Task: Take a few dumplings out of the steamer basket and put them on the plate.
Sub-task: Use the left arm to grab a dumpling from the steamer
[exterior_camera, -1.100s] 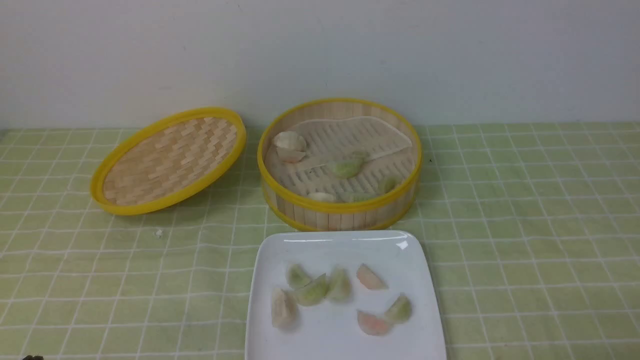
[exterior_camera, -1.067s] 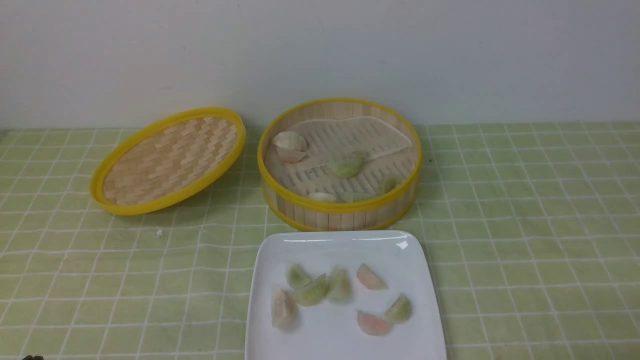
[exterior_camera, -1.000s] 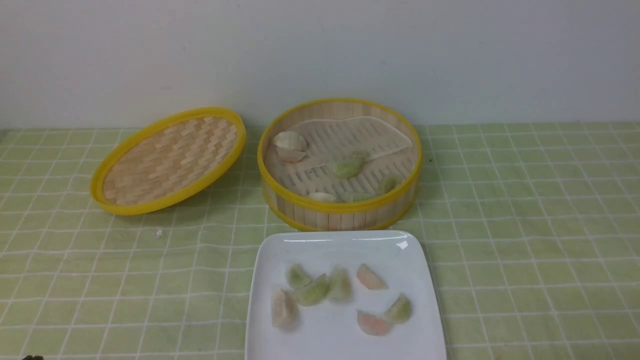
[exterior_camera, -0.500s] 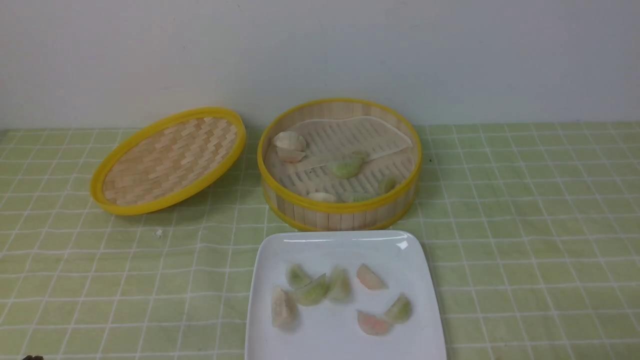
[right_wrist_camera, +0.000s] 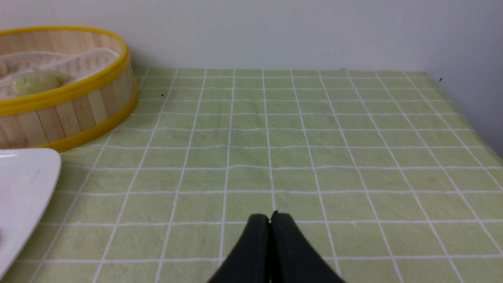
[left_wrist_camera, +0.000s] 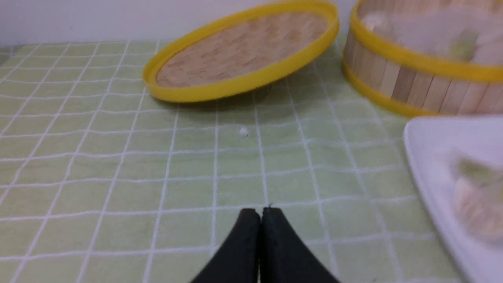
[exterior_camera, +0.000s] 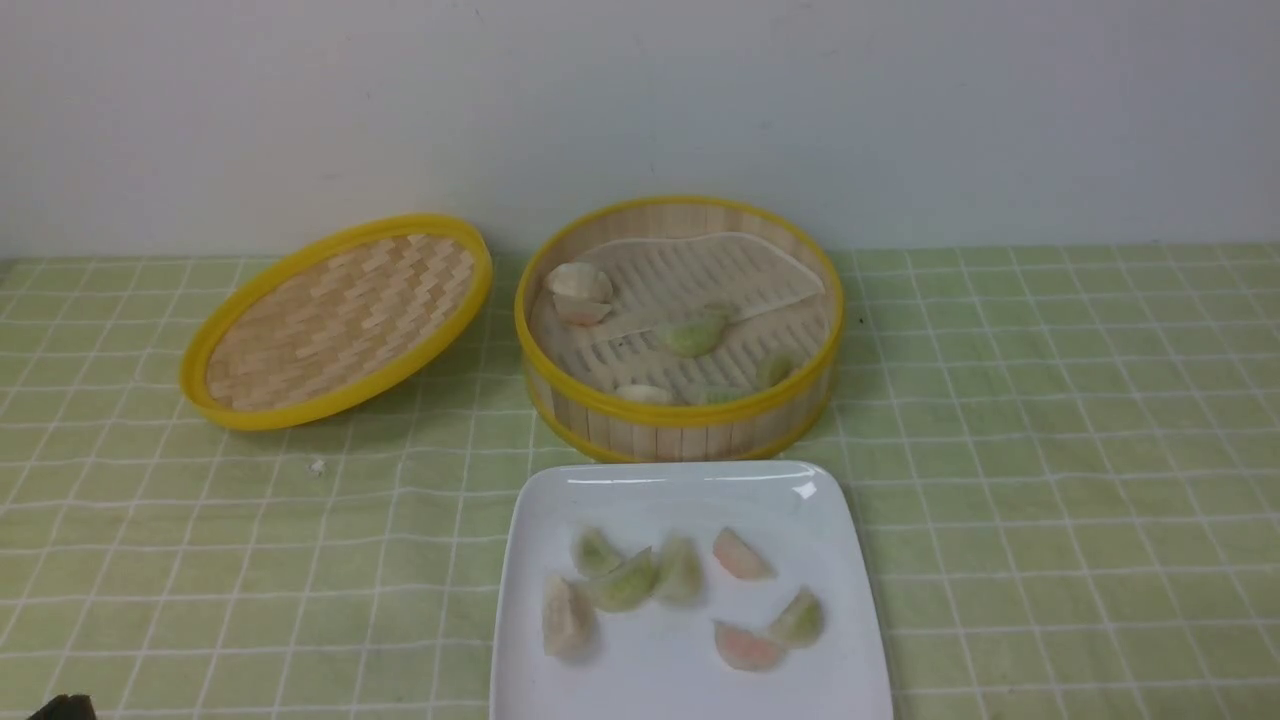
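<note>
On the counter point(exterior_camera: 1050, 450): pale green cloth with a white grid covers it, running to a plain wall at the far side.
Lid point(exterior_camera: 335, 320): shallow, woven, yellow-rimmed; far left, tilted with its right side raised off the cloth, just left of the basket.
Steamer basket point(exterior_camera: 680, 425): far centre, upright and open, just beyond the plate's far edge.
Plate point(exterior_camera: 680, 490): white, square, near centre, flat on the cloth.
Liner sheet point(exterior_camera: 700, 265): whitish, bunched over the far half of the basket floor.
Left fingers point(left_wrist_camera: 247, 232): black, pressed together, holding nothing, low over bare cloth at the near left, well apart from the lid and left of the plate.
Right fingers point(right_wrist_camera: 257, 236): black, pressed together, holding nothing, over bare cloth at the near right, right of the plate.
Dumplings on the plate point(exterior_camera: 625, 585): seven, loosely spread; four green, two pinkish, one whitish.
Dumplings in the basket point(exterior_camera: 690, 335): about six; those nearest are partly hidden by the rim.
Crumb point(exterior_camera: 317, 466): white speck on the cloth, near side of the lid.
</note>
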`<action>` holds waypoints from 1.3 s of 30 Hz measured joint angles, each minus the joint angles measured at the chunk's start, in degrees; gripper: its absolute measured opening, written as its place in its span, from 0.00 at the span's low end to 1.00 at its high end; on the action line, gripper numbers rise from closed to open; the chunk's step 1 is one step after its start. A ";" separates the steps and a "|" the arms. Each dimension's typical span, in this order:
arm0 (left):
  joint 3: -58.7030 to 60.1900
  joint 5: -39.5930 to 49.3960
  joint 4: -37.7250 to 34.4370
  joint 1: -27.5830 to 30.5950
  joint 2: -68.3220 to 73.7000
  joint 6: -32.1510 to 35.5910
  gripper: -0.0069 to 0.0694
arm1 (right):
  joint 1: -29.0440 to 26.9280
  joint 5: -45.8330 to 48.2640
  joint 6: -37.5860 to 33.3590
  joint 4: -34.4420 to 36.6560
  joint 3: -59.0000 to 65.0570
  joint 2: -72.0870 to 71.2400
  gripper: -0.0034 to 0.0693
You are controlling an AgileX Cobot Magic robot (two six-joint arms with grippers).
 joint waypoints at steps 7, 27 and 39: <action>0.00 -18.55 -14.78 0.00 0.00 -3.28 0.07 | 0.00 0.00 0.00 0.00 0.00 0.00 0.04; -16.96 -27.65 -20.90 0.00 3.79 -9.52 0.07 | 0.00 -9.97 7.44 19.55 0.58 0.00 0.04; -54.63 29.65 -18.18 0.00 36.79 1.10 0.07 | 0.00 -22.12 10.24 52.62 0.58 0.00 0.04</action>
